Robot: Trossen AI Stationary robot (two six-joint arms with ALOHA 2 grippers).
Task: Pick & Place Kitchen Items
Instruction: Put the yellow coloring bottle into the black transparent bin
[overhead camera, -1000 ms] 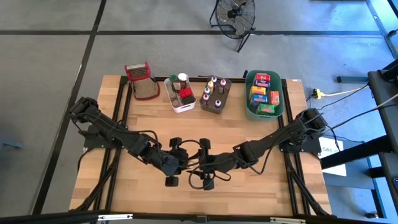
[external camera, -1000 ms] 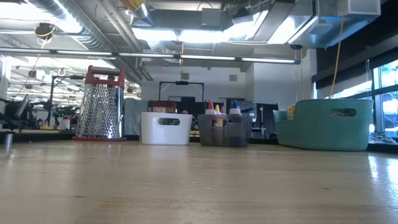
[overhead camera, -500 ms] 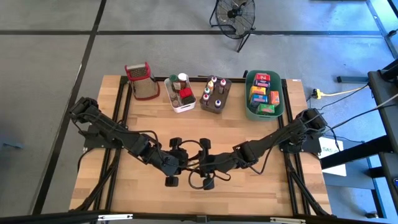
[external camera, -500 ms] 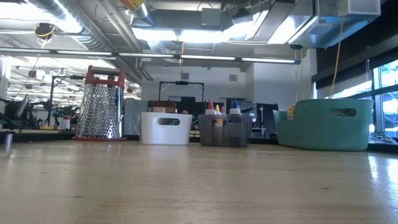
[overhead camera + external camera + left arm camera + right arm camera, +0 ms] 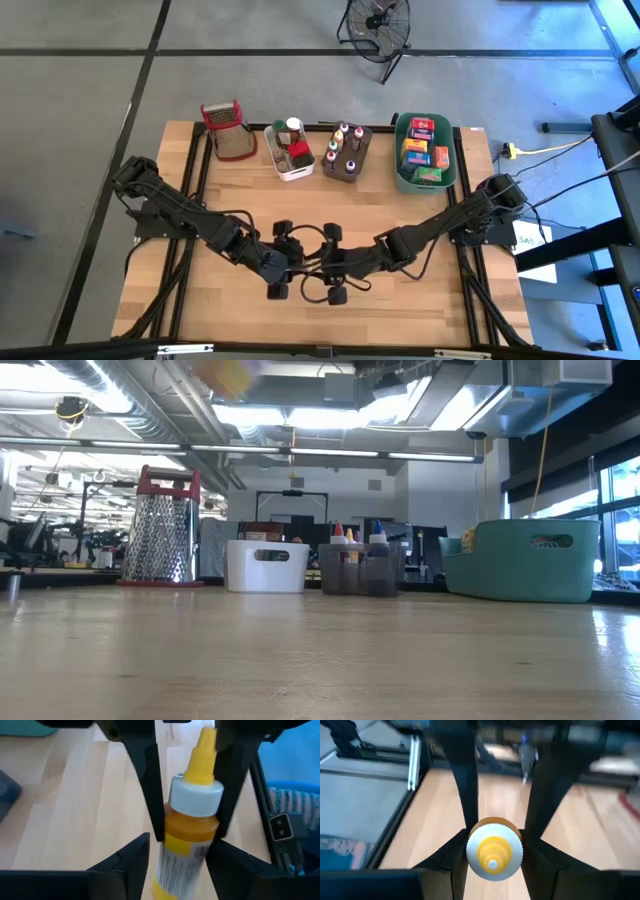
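Your right gripper (image 5: pixel 492 845) pinches a yellow-capped sauce bottle (image 5: pixel 192 820) mid-table; the left gripper (image 5: pixel 175 865) looks spread around its upper body. Light, probably slippery plastic: hold the body.

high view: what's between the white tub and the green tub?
The dark grey tub holding small capped bottles; it shows in both the high and low views.
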